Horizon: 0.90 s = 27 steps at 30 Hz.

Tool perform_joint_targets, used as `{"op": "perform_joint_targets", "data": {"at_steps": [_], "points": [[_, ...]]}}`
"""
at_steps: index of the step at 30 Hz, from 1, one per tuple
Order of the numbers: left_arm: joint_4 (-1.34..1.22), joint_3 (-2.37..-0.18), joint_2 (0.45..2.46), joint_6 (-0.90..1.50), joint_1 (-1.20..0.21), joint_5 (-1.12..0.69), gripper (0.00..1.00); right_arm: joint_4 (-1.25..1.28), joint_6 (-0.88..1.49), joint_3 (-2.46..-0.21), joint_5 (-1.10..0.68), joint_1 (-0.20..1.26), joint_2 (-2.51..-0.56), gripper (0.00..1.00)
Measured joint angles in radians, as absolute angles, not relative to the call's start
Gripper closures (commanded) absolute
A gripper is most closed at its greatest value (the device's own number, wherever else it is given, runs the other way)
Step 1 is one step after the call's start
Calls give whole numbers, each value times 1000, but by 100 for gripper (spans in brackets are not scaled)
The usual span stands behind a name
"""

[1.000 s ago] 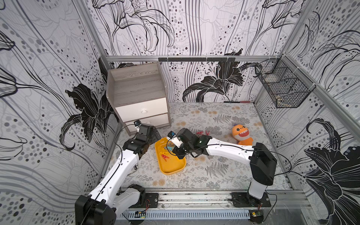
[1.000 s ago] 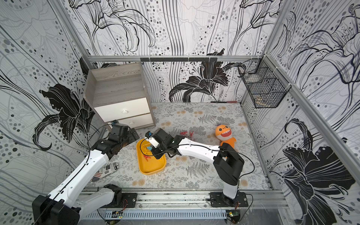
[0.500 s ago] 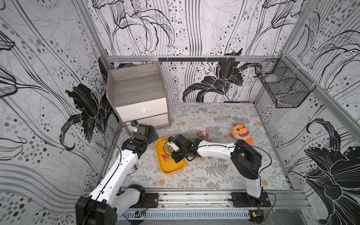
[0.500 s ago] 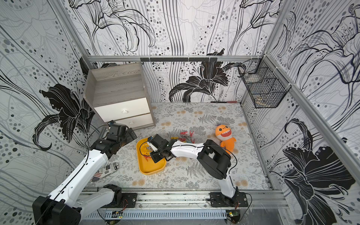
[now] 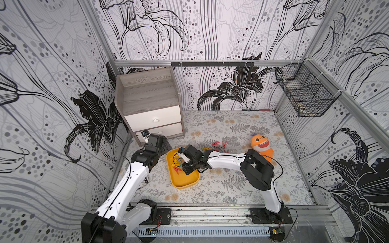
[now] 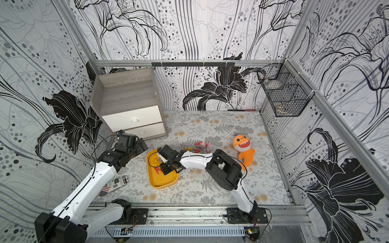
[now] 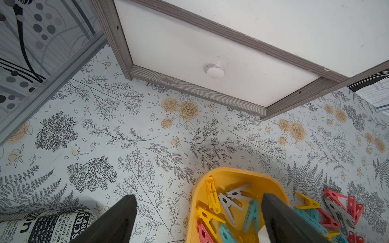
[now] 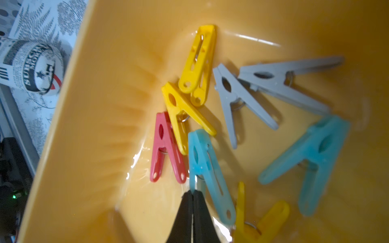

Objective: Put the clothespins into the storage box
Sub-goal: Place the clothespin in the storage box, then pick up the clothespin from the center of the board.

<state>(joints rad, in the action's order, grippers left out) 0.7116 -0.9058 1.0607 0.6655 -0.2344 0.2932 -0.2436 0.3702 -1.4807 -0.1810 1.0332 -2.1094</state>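
Observation:
The storage box (image 5: 185, 185) (image 6: 162, 185) is a shallow yellow-orange tray left of the table's middle. Several clothespins (image 8: 187, 69) lie in it in yellow, grey, red and teal. More clothespins (image 5: 219, 146) (image 6: 200, 147) (image 7: 332, 210) lie loose on the table to the right of the box's back end. My right gripper (image 5: 186, 171) (image 6: 165, 171) (image 8: 192, 192) reaches down into the box, shut on one leg of a teal clothespin (image 8: 202, 162). My left gripper (image 5: 166, 145) (image 6: 143, 145) (image 7: 199, 196) hangs open and empty above the box's far left corner, near the cabinet.
A grey wood drawer cabinet (image 5: 151, 98) stands at the back left. An orange shark toy (image 5: 261, 145) lies to the right of the loose pins. A black wire basket (image 5: 305, 94) hangs on the right wall. A newspaper-print roll (image 6: 117, 183) (image 7: 42, 225) lies left of the box.
My right gripper has come down and toward the front into the box, and its elbow has swung left. The left arm has barely moved.

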Motion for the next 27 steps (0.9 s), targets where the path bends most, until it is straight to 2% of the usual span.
{"op": "perform_joint_targets", "data": {"at_steps": [4, 16, 22, 27], "points": [[712, -906, 1061, 665, -234, 294, 3, -247, 370, -1525, -194, 1033, -2137, 85], [712, -919, 1061, 661, -234, 295, 3, -297, 347, -1530, -186, 1034, -2122, 80], [713, -919, 1061, 658, -234, 295, 3, -305, 341, -1446, -150, 998, -1950, 74], [712, -919, 1061, 657, -234, 295, 3, -301, 334, -1343, -100, 893, -1749, 67]]}}
